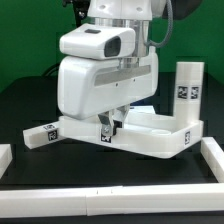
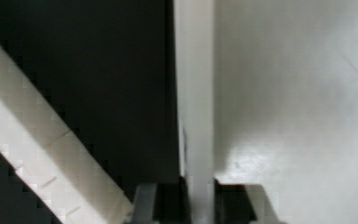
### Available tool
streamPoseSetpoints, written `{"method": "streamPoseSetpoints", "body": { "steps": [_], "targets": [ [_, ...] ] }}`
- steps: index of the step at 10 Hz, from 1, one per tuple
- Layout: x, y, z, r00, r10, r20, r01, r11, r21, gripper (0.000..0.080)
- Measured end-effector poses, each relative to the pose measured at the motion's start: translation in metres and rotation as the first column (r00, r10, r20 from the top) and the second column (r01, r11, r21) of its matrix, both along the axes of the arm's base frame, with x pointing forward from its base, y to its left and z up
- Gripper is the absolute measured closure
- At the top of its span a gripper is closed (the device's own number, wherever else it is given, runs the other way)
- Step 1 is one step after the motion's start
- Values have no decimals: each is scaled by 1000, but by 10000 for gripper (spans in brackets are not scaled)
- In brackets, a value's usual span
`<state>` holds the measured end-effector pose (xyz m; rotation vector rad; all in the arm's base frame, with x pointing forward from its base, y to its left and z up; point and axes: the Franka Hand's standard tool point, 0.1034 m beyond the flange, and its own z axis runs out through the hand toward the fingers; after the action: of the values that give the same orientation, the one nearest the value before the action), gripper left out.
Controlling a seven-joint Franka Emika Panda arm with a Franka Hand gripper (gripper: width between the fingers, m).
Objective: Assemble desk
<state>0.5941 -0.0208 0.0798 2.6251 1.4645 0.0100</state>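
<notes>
Exterior view: the desk top (image 1: 150, 135) is held up off the black table (image 1: 20, 100), raised rim up, long side running across the frame. A separate tagged bar sticks out past its end at the exterior view's left. A tag shows at the end on the exterior view's right.

One leg (image 1: 187, 85) stands upright at the far corner of the desk top, on the exterior view's right, tags facing the camera. Cannot tell from here whether it sits in a socket or only stands beside the corner.

The arm (image 1: 95, 75) hangs over the middle of the desk top and hides much of it. The gripper (image 1: 110, 128) is down at the near long rim. The finger gap is too small and shadowed to read in this view.

A border bar (image 1: 100, 205) runs along the front, well apart from the desk top.

Wrist view supplies what the exterior view lacks:
- The rim (image 2: 194, 90) appears edge-on as a narrow white strip running straight in between the two dark fingers (image 2: 155, 203).
- The fingers stand narrow, one on each face of the rim, pinching it.
- The flat panel of the desk top fills one side of the rim, black table the other.
- A border bar (image 2: 34, 130) crosses that dark side on a diagonal, apart from the rim.

The leg and the tags do not appear in the wrist view
</notes>
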Motion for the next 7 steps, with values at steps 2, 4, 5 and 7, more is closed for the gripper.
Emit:
{"method": "streamPoseSetpoints", "body": {
  "steps": [2, 4, 5, 7],
  "targets": [
    [36, 27, 3, 962, 273, 2, -273, 961, -35, 748],
    [33, 34, 0, 858, 510, 58, -503, 859, -99, 748],
    [18, 29, -6, 850, 527, 27, -522, 847, -95, 748],
    [21, 28, -7, 848, 529, 21, -525, 845, -102, 748]
  ]
}}
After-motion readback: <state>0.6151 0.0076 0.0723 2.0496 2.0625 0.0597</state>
